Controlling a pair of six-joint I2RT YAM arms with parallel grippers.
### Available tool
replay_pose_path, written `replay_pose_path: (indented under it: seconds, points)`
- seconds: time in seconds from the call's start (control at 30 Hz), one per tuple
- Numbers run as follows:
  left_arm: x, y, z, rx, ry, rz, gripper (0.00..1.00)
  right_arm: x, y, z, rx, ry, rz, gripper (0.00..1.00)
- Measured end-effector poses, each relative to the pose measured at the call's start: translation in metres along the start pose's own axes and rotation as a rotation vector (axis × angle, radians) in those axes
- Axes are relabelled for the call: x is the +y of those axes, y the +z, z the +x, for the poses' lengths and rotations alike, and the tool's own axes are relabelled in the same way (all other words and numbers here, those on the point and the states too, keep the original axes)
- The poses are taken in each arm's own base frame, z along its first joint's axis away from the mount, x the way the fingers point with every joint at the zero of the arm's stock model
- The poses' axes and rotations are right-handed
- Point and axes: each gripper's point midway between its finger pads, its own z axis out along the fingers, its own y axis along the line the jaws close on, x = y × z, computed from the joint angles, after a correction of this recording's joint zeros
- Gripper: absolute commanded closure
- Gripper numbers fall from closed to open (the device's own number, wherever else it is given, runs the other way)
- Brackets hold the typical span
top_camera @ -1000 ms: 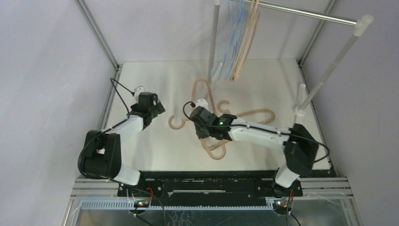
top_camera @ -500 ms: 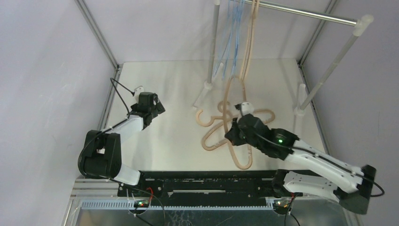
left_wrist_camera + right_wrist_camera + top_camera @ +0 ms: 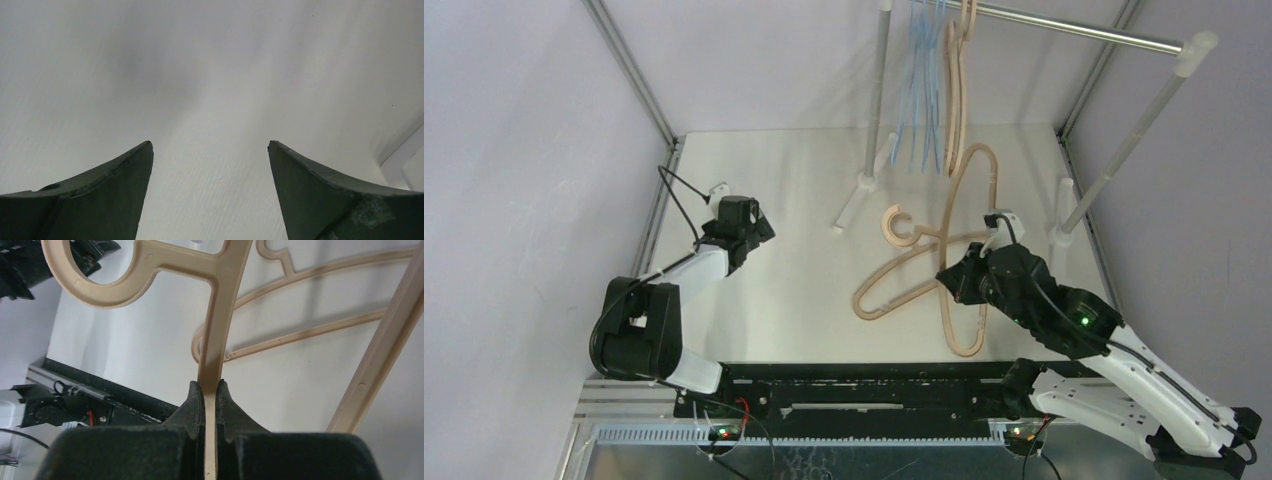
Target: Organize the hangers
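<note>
My right gripper [image 3: 949, 275] [image 3: 210, 385] is shut on the shoulder of a tan hanger [image 3: 987, 175] [image 3: 220, 330] and holds it above the table, its hook [image 3: 894, 222] pointing left. A second tan hanger [image 3: 894, 285] [image 3: 300, 335] lies flat on the table under it. Several thin light-blue hangers [image 3: 921, 90] and tan hangers [image 3: 954, 95] hang from the left end of the silver rail [image 3: 1074, 30]. My left gripper [image 3: 749, 232] [image 3: 210, 150] is open and empty over bare table at the left.
The rail stands on white posts [image 3: 879, 100] [image 3: 1129, 140] with feet [image 3: 849, 210] [image 3: 1062, 215] on the white tabletop [image 3: 784, 170]. Grey walls and metal frame bars close in the table on both sides.
My right arm has swung from the table's middle to the right, carrying the tan hanger up off the table. The hung hangers have swayed. The left arm has not moved.
</note>
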Motion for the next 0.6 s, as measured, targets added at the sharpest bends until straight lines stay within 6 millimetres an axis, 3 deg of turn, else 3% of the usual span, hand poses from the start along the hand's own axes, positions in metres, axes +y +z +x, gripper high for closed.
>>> replay_pose_path:
  seconds: [0.37,0.6]
  points:
    - [0.000,0.000,0.000,0.000,-0.001,0.001,0.10,-0.001,-0.055,-0.053,-0.179,0.099,-0.063,1.00]
    - [0.000,0.000,0.000,0.000,-0.001,0.001,0.10,0.001,-0.061,-0.069,-0.204,0.111,-0.062,1.00]
